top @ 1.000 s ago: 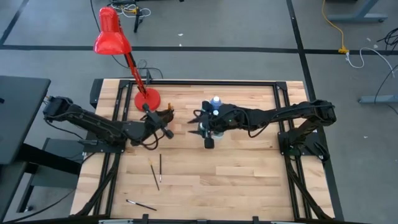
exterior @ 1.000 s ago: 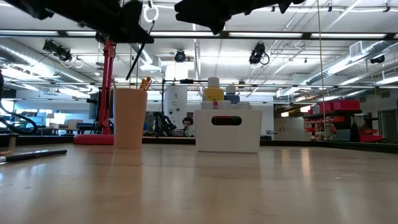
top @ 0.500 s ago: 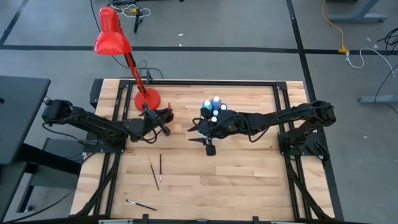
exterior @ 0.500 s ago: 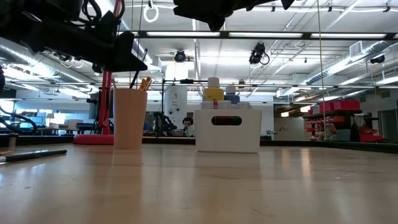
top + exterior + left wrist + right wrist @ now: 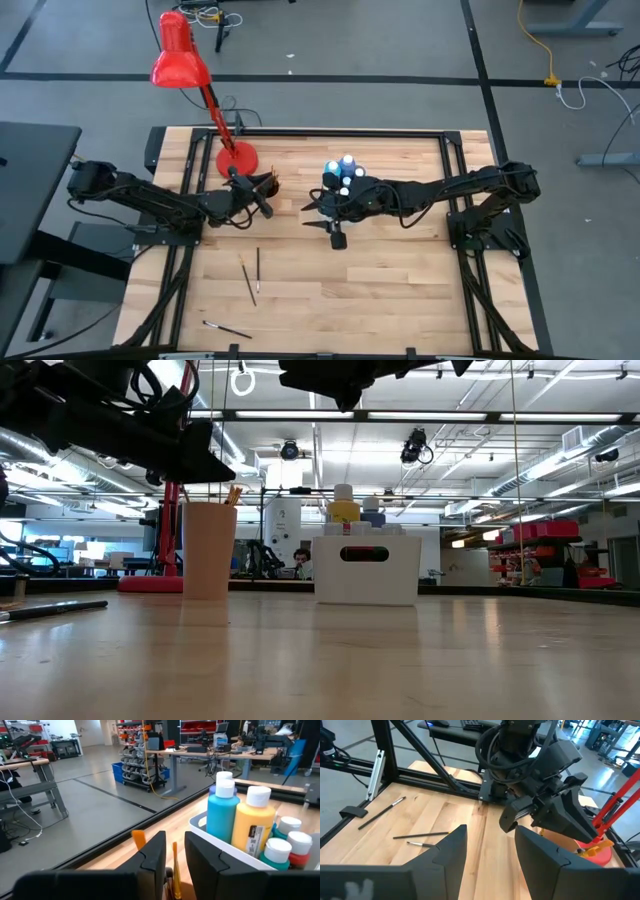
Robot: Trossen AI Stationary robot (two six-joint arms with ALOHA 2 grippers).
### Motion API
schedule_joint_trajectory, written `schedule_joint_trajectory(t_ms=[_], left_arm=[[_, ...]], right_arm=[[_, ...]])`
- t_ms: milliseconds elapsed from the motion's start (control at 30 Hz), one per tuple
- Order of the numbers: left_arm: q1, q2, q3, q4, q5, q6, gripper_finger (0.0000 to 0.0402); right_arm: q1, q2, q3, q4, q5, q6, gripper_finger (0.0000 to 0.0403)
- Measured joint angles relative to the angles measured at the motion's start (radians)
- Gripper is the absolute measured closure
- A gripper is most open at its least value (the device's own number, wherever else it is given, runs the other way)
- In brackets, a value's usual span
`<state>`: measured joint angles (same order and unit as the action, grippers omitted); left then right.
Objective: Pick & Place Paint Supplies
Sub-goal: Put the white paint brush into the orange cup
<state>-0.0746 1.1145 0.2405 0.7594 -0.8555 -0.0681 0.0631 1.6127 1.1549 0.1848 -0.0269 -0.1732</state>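
Observation:
A tan cup [image 5: 209,550] with brush handles [image 5: 232,493] sticking out stands beside the red lamp's base [image 5: 237,160]. My left gripper [image 5: 173,862] hovers level just above the cup [image 5: 268,185], its fingers a narrow gap apart; a yellow handle [image 5: 174,855] shows through the gap. White-capped paint bottles [image 5: 343,175] stand upright in a white bin [image 5: 366,570]. My right gripper [image 5: 490,847] hangs open and holds nothing, high above the table near the bin [image 5: 318,208]. Loose brushes [image 5: 252,275] lie on the table. My left gripper has let go of the thin dark brush [image 5: 222,460], which is in the cup.
A red desk lamp [image 5: 178,60] leans over the far left corner. One more brush [image 5: 228,328] lies near the front edge, and another [image 5: 55,608] shows at the low view's left. Bare wood lies across the table's near half and right side.
My left gripper has come down toward the cup and is still moving just above it. The dark brush that slanted from it above the cup has gone down into the cup.

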Motion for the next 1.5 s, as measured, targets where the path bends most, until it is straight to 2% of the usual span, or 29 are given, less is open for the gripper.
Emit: schedule_joint_trajectory(t_ms=[167,333,500,600,800,867,933,1033,1133,1267,1400,1500], left_arm=[[-0.004,-0.003,0.015,0.016,0.048,0.013,0.0321],[-0.044,-0.044,0.071,0.019,0.118,0.115,0.0321],[-0.121,-0.088,0.137,0.011,0.178,0.208,0.0321],[-0.183,-0.102,0.172,-0.063,0.201,0.232,0.0316],[-0.299,-0.092,0.279,-0.319,0.165,0.207,0.0282],[-0.324,-0.083,0.333,-0.452,0.181,0.159,0.0267],[-0.347,-0.08,0.403,-0.618,0.251,0.082,0.0254],[-0.38,-0.074,0.499,-0.87,0.403,-0.058,0.0242],[-0.414,-0.063,0.556,-1.07,0.598,-0.168,0.024],[-0.472,-0.051,0.566,-1.148,0.745,-0.42,0.0244],[-0.561,0.0,0.566,-1.166,0.79,-0.738,0.0252],[-0.627,0.085,0.565,-1.162,0.826,-0.867,0.0255]], right_arm=[[0.0,0.0,0.0,-0.017,0.0,0.008,0.0233],[0.0,0.001,0.0,-0.03,-0.004,0.009,0.0233],[0.0,0.001,0.0,-0.031,-0.076,0.009,0.0233],[0.001,0.001,0.0,-0.031,-0.109,0.027,0.0233],[0.001,0.001,0.0,-0.033,-0.148,0.059,0.0233],[0.003,0.001,0.0,-0.031,-0.148,0.059,0.0233],[0.003,0.001,0.0,-0.031,-0.147,0.059,0.0233],[0.004,0.001,0.0,-0.032,-0.147,0.058,0.0233],[0.004,0.001,0.0,-0.032,-0.147,0.057,0.0233],[0.004,0.001,0.0,-0.038,-0.147,0.057,0.0233],[0.004,0.001,0.0,-0.045,-0.148,0.056,0.0233],[0.004,0.001,0.0,-0.052,-0.149,0.054,0.0233]])
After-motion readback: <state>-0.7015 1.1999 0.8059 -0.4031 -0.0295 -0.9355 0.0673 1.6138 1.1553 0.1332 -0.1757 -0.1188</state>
